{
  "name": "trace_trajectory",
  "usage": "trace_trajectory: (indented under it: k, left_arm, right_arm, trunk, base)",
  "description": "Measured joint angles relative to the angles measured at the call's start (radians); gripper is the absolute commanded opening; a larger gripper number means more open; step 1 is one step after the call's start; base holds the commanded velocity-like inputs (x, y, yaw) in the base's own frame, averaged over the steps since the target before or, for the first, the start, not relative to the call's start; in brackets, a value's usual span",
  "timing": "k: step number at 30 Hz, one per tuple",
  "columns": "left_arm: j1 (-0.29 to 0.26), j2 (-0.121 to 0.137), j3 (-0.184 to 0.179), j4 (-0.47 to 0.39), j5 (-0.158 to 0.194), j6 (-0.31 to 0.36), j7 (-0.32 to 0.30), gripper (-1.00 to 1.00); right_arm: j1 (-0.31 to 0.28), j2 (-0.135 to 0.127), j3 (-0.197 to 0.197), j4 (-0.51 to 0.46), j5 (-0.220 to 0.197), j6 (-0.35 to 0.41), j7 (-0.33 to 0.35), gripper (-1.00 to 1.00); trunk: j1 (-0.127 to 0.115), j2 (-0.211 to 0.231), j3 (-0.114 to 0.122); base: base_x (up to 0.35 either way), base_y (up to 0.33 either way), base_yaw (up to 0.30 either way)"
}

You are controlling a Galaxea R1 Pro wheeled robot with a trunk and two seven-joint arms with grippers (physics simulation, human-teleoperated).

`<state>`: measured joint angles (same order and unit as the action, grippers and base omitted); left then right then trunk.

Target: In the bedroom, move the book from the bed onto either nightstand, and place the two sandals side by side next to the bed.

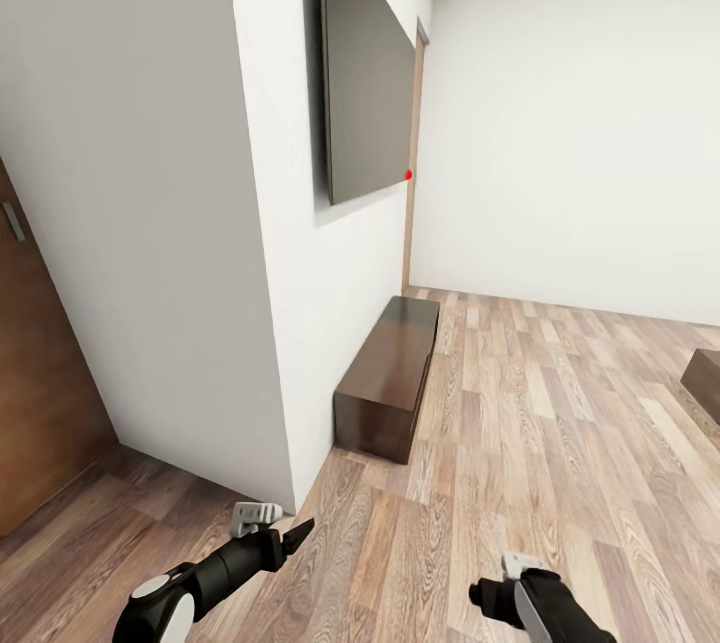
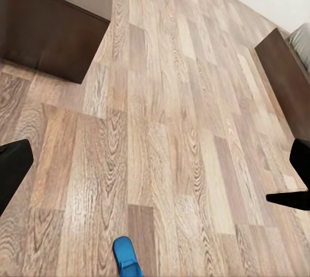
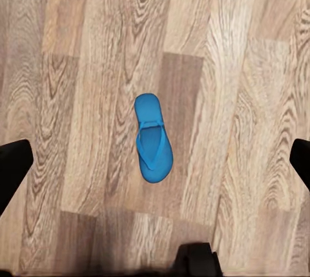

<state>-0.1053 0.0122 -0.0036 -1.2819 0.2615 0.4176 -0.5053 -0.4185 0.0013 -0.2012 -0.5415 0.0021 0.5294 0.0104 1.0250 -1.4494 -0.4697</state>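
One wood-plank floor point(image 1: 560, 423) takes up the lower part of the head view, white walls point(image 1: 150, 173) around it, a wall corner jutting out at centre-left. Big dark flat panel point(image 1: 365, 73) hangs on that wall, a small red dot at its lower corner. Below it, long low dark TV cabinet point(image 1: 392, 373) sits on the floor against the wall. Brown door point(image 1: 35, 373) at far left. Dark bed frame corner point(image 2: 284, 77) shows in the left wrist view, with a bit of pale mattress beside it. Left gripper point(image 1: 290, 530) low over the floor near the wall corner, fingers spread apart in the left wrist view, nothing between them. Right gripper point(image 1: 505, 583) low at the bottom edge, also released and empty. Blue sandal point(image 3: 153, 139) lies flat on the floor, sole down, straps up, directly under the right gripper and well apart from its fingers; its tip also shows in the left wrist view.
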Motion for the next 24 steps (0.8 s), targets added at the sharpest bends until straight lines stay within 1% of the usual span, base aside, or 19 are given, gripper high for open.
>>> trace_trajectory:
  k: [2, 8, 24]
  left_arm:
    - [0.0, 0.0, 0.0, 0.0, 0.0, 0.0, 0.0, 1.0]
    - [0.0, 0.0, 0.002, 0.0, 0.0, 0.0, 0.0, 1.0]
    - [0.0, 0.0, 0.001, 0.0, -0.001, 0.0, 0.001, 1.0]
  right_arm:
    - [-0.004, 0.001, 0.001, -0.001, 0.001, 0.034, 0.0, 1.0]
    - [-0.008, 0.001, 0.002, -0.002, 0.005, 0.062, -0.001, 1.0]
    - [-0.009, -0.002, 0.003, -0.002, 0.006, 0.07, -0.001, 1.0]
  trunk:
    - [0.0, 0.0, 0.0]
    - [0.0, 0.0, 0.0]
    - [0.061, -0.112, -0.05]
  base:
    - [0.0, 0.0, 0.0]
    - [0.0, 0.0, 0.0]
    - [0.0, 0.0, 0.0]
